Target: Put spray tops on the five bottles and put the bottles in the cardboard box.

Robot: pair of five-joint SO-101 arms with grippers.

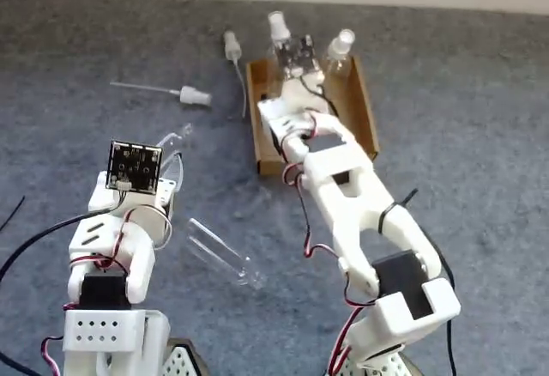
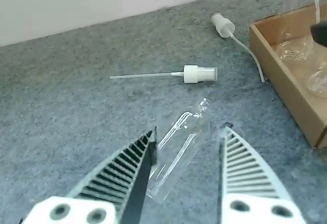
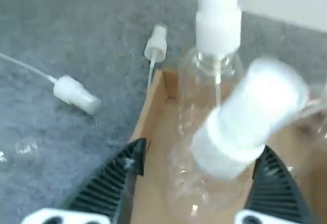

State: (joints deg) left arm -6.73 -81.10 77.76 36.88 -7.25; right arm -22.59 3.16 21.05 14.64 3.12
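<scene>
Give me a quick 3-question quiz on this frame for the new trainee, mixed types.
1. Count: how many loose tops lie on the carpet?
2. True or false: the left gripper is shut on a bottle.
3. Where is the right gripper? A: over the box. B: over the loose tops. C: beside the left arm.
Key: 1. Two. 2. False: it is open, the bottle lying below its jaws. 3. A.
</scene>
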